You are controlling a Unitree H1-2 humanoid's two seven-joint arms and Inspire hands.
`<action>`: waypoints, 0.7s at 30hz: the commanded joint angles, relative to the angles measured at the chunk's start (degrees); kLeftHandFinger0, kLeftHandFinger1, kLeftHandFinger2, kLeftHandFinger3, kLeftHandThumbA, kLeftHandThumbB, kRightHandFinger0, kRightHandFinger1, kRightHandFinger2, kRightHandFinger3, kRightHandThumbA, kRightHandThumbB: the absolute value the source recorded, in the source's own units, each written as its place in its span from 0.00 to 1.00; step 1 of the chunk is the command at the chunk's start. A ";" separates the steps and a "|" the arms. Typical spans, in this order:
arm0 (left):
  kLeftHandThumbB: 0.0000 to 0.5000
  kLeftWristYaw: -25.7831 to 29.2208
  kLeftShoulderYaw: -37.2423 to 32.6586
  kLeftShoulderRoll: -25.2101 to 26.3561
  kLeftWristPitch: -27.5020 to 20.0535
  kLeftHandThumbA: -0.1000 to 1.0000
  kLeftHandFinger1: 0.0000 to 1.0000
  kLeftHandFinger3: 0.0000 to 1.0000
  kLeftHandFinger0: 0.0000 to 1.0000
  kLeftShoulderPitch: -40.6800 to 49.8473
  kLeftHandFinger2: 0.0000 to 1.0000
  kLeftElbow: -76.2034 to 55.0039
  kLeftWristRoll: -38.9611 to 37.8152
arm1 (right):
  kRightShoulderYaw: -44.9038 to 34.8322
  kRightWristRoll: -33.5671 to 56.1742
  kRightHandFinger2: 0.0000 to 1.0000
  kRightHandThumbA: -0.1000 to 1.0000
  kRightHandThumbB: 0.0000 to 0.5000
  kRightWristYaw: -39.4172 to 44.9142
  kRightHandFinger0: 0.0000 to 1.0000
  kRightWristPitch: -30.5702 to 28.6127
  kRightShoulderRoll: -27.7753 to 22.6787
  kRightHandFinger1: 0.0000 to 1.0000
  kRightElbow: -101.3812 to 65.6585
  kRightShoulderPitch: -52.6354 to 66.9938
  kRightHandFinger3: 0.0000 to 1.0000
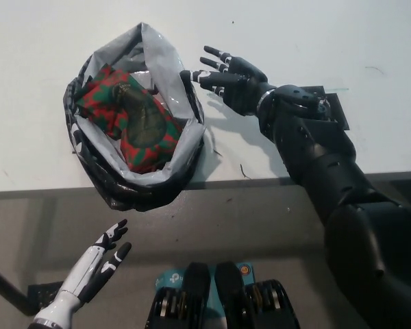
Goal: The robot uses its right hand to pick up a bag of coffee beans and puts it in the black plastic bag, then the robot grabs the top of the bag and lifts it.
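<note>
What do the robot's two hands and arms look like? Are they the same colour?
No. The left hand is white with black fingertips and black patches between its segments. The right hand is black with small white marks on the fingers, and its right arm is thick, dark and glossy, built from chunky rounded sections.
</note>
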 commanded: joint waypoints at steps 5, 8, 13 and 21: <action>0.45 0.00 0.08 0.44 -1.08 1.00 1.00 1.00 1.00 -0.80 1.00 -1.01 0.00 | -4.12 7.13 1.00 1.00 0.92 4.16 1.00 -2.24 0.26 1.00 -0.55 -3.70 1.00; 0.43 -0.09 0.03 0.48 -0.93 1.00 1.00 1.00 1.00 -0.83 1.00 -1.15 0.05 | -0.66 3.82 1.00 1.00 0.91 3.50 1.00 -3.09 0.10 1.00 -1.19 -3.71 1.00; 0.40 -0.25 -0.02 0.49 -1.24 1.00 1.00 1.00 1.00 -1.08 1.00 -0.86 -0.18 | 1.91 3.17 1.00 1.00 0.92 3.15 1.00 -3.46 -0.03 1.00 -1.04 -3.42 1.00; 0.42 0.05 0.00 0.47 -1.30 1.00 1.00 1.00 1.00 -1.59 1.00 -0.77 0.13 | 1.47 5.68 1.00 1.00 0.88 3.05 1.00 -3.38 -0.64 1.00 -1.21 -4.04 1.00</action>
